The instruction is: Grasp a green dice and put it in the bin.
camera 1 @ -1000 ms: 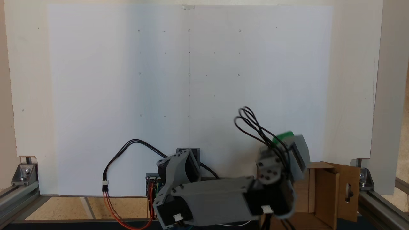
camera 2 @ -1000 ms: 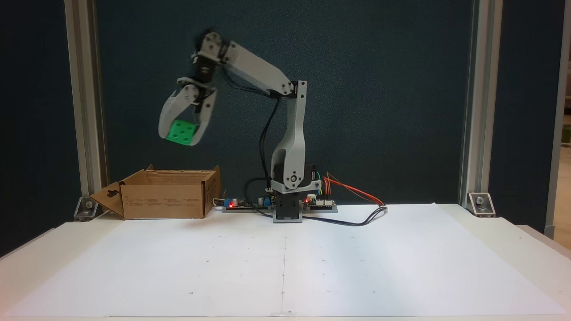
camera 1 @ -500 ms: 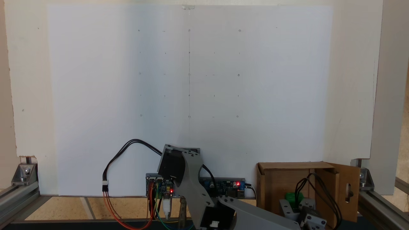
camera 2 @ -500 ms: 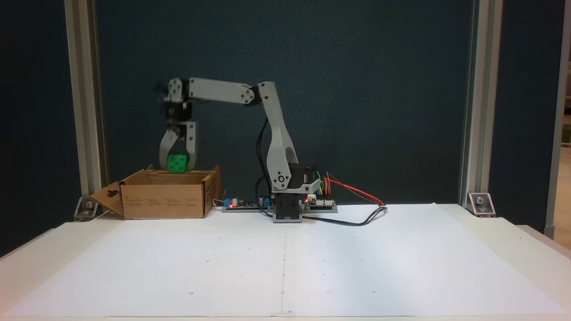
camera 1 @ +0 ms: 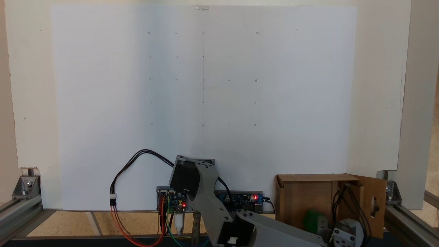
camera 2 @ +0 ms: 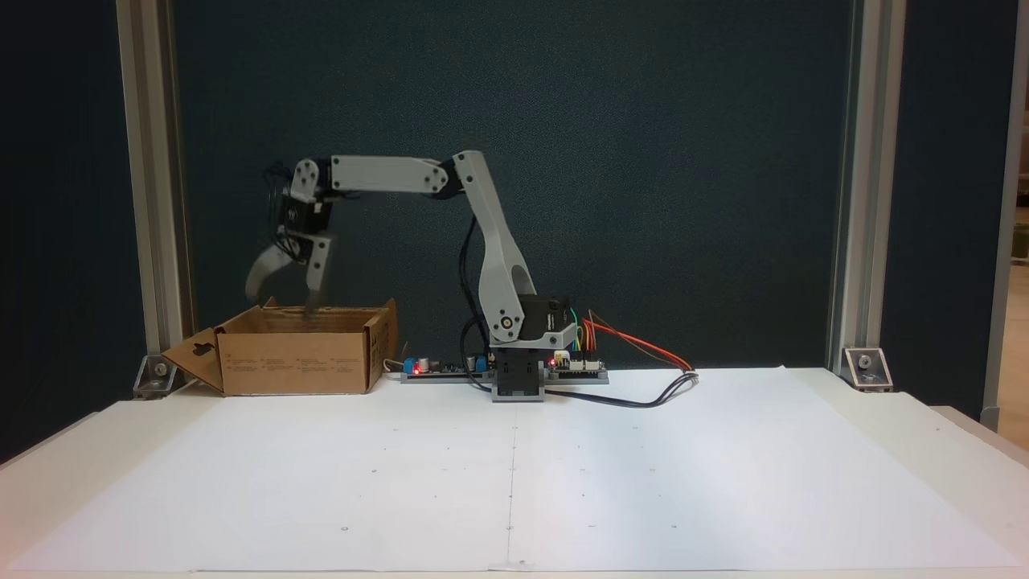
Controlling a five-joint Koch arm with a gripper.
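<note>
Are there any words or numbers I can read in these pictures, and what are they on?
None can be read.
Bin: small dark print on its front wall, too small to read.
Circuit boards beside the arm's base: any markings are too small to read.
White paper sheet: only tiny dots and dashes and a thin line, no letters or numbers.

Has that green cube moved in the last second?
Yes. The green dice has left the open gripper and dropped from above the bin to inside it.
</note>
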